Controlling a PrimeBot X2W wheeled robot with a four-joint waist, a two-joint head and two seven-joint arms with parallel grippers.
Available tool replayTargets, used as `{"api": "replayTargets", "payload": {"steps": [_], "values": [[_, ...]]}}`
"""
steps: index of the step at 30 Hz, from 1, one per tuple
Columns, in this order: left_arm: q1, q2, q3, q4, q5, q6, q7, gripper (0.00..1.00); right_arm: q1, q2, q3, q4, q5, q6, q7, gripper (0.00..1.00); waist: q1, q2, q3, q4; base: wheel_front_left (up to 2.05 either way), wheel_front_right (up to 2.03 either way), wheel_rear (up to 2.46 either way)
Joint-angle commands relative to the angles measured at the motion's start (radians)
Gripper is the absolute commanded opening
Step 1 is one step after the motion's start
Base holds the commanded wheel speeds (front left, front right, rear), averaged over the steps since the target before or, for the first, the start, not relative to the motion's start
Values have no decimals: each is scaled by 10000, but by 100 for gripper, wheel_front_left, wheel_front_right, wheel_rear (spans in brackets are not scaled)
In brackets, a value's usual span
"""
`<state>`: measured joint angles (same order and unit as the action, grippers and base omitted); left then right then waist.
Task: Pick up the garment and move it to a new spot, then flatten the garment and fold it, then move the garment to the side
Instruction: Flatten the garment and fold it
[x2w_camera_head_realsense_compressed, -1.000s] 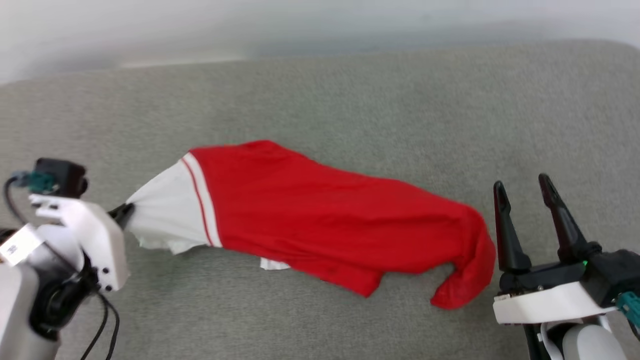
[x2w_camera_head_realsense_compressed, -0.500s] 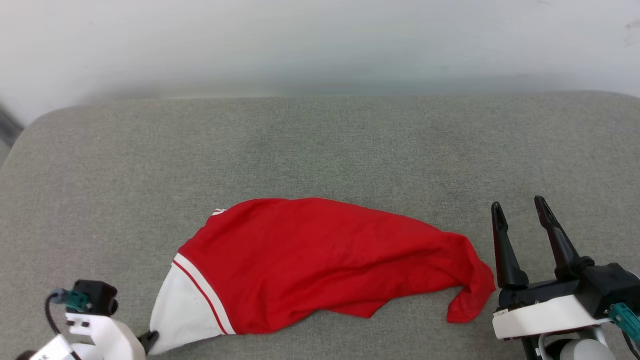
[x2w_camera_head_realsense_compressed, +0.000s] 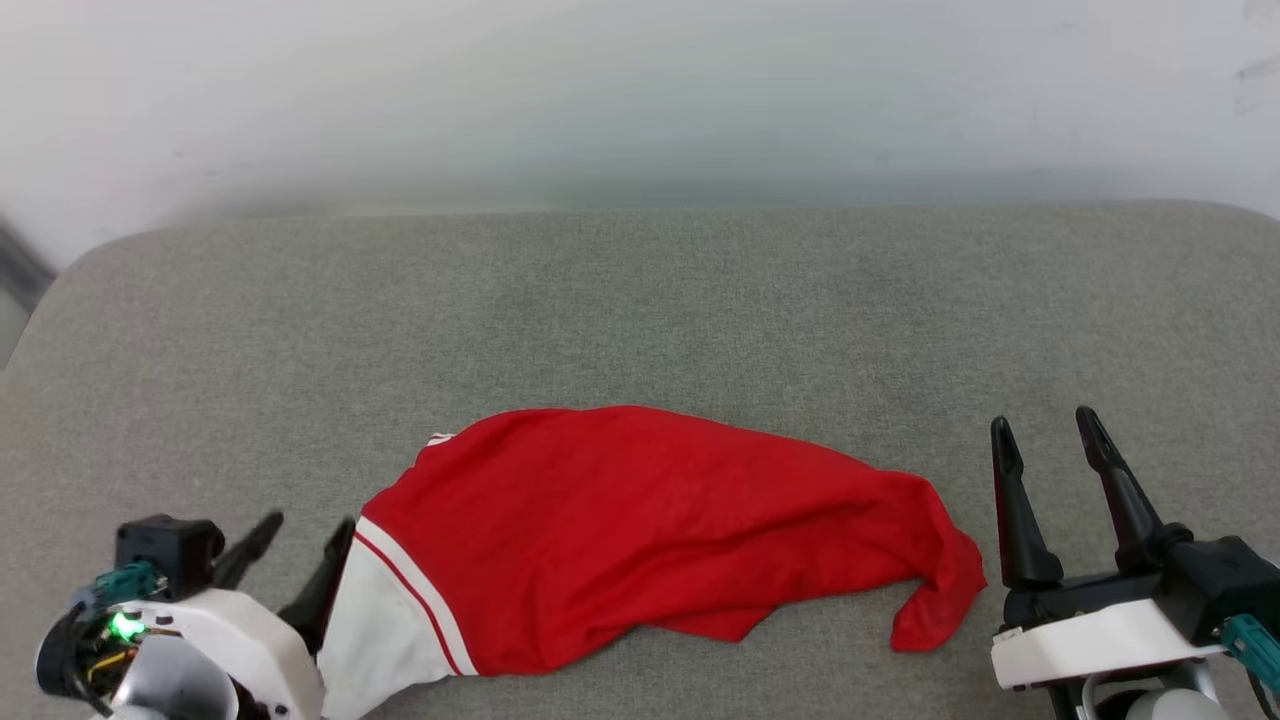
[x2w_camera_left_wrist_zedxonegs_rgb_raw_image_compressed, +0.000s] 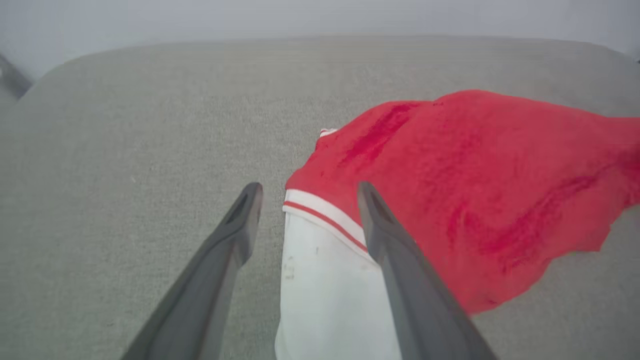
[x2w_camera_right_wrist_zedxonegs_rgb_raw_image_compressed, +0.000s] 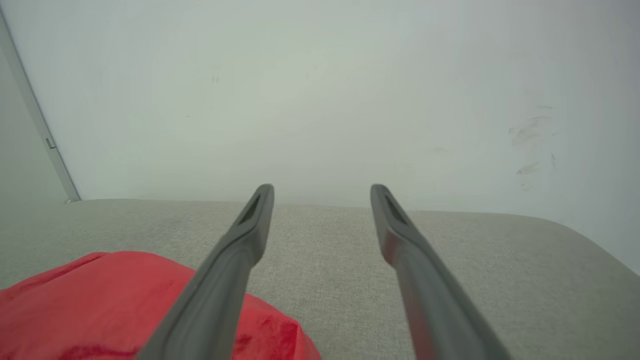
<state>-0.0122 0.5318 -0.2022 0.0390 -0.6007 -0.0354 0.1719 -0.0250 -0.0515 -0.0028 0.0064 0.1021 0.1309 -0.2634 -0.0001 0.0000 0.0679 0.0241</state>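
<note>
While the garment (x2w_camera_head_realsense_compressed: 650, 530) is lying bunched and wrinkled on the gray fabric surface (x2w_camera_head_realsense_compressed: 640, 300), near its front edge, its red body is stretching across the middle and its white sleeve (x2w_camera_head_realsense_compressed: 385, 620) is pointing to the robot's left. The left gripper (x2w_camera_head_realsense_compressed: 310, 522) is sitting at that sleeve end with both fingers spread wide, gripping nothing. In the left wrist view the sleeve (x2w_camera_left_wrist_zedxonegs_rgb_raw_image_compressed: 325, 290) is lying in the gap between the fingers of the left gripper (x2w_camera_left_wrist_zedxonegs_rgb_raw_image_compressed: 308, 187), the red-white striped trim (x2w_camera_left_wrist_zedxonegs_rgb_raw_image_compressed: 325, 212) is crossing just past the fingertips, and the one finger is overlapping the sleeve's edge. Whether a finger is touching the cloth is unclear. The right gripper (x2w_camera_head_realsense_compressed: 1044, 420) is hovering just beside the garment's red far end, apart from it, jaws spread wide and holding nothing. In the right wrist view the red cloth (x2w_camera_right_wrist_zedxonegs_rgb_raw_image_compressed: 100, 300) is showing at lower left of the right gripper (x2w_camera_right_wrist_zedxonegs_rgb_raw_image_compressed: 322, 187), with a pale wall (x2w_camera_right_wrist_zedxonegs_rgb_raw_image_compressed: 320, 100) rising behind the surface.
</note>
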Motion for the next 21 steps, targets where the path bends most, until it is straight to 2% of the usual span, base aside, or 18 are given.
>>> {"api": "replayTargets", "payload": {"steps": [1,3,6,8,10,14,20,21], "values": [[-185,-161,104,-63,175,7,-687,100,92,23,-33,18,-5,-3,-21,100,1,0,-79,40,0,0,0],[-295,-304,95,-251,541,-83,-1710,100,134,24,-89,-25,-41,-3,-21,100,1,0,-134,86,0,0,0],[-307,-569,122,-451,1046,94,-2993,100,175,24,-24,-2,-213,-3,-21,100,1,0,-161,204,0,0,0],[-259,-834,29,-563,1258,203,-3592,100,62,26,131,0,-250,-3,77,100,1,0,-119,311,0,0,0],[-281,-1058,-1,-720,1473,314,-3974,100,-201,-100,369,-16,-316,-3,643,100,1,0,-65,441,0,0,0],[-340,-1418,-201,-899,1785,346,-4228,100,-899,-1169,1450,-283,241,-3,2807,100,1,0,141,763,0,0,0],[-669,-1730,-463,-806,2079,180,-4327,100,-2695,-3253,3495,-559,2438,-5,7484,100,1,0,586,1329,0,0,0],[-669,-1730,-463,-806,2079,180,-4327,100,-2695,-3253,3495,-559,2438,-5,7484,100,1,0,586,1329,0,0,0]]}}
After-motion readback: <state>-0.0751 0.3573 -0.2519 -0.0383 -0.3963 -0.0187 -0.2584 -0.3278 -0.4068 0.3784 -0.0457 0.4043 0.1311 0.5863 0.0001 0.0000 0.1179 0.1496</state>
